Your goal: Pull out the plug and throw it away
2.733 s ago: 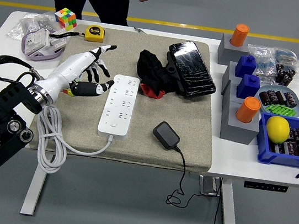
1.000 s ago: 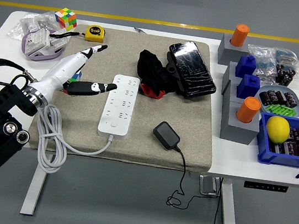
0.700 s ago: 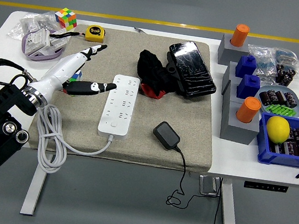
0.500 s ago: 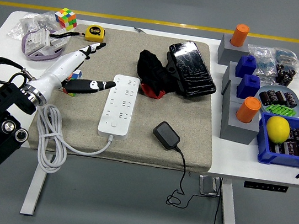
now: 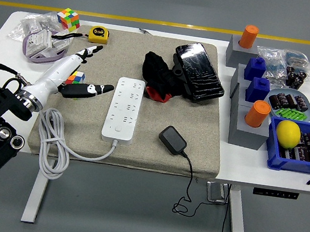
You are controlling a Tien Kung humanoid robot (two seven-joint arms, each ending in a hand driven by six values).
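A white power strip [image 5: 125, 108] lies lengthwise on the grey mat [image 5: 158, 134], with nothing plugged into it. Its white cable [image 5: 53, 142] coils off the mat's left front. A black plug adapter [image 5: 173, 139] lies loose on the mat to the strip's right; its thin black cord [image 5: 189, 181] hangs over the table's front edge. My left hand [image 5: 83, 71] is white with black fingertips, open and empty, just left of the strip and apart from it. A small colourful cube [image 5: 76, 78] lies under the hand. The right arm is out of view.
A black pouch [image 5: 199, 70] and dark cloth [image 5: 157, 77] lie behind the strip. A Rubik's cube [image 5: 68, 18], yellow tape measure [image 5: 99, 33] and plastic bags [image 5: 36, 39] sit at the back left. Grey blocks with orange and blue pegs [image 5: 252, 101] and a blue bin [image 5: 301, 145] stand at the right.
My left hand has moved slightly to the left, still beside the power strip, fingers still extended. The person at the far side has left the view. The plug adapter has not moved.
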